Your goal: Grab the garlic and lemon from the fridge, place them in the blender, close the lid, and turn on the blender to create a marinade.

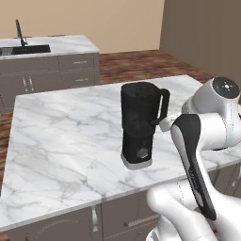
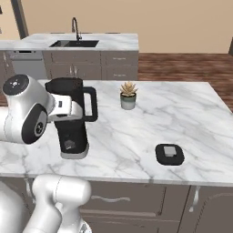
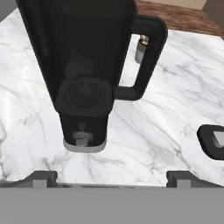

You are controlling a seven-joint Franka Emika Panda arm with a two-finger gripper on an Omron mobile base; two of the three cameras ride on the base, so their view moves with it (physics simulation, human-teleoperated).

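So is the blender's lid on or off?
Off. The lid lies flat on the counter, apart from the blender, whose jar top is uncovered.

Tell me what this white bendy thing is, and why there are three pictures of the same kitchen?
It's a robot arm. Two cameras ride behind it, one on each side, and a third sits on its hand. On the marble counter stands a black blender with no lid on. Its lid lies flat on the counter, apart from it, and a little potted plant stands farther back. The hand camera looks down at the blender. The gripper is open and holds nothing.
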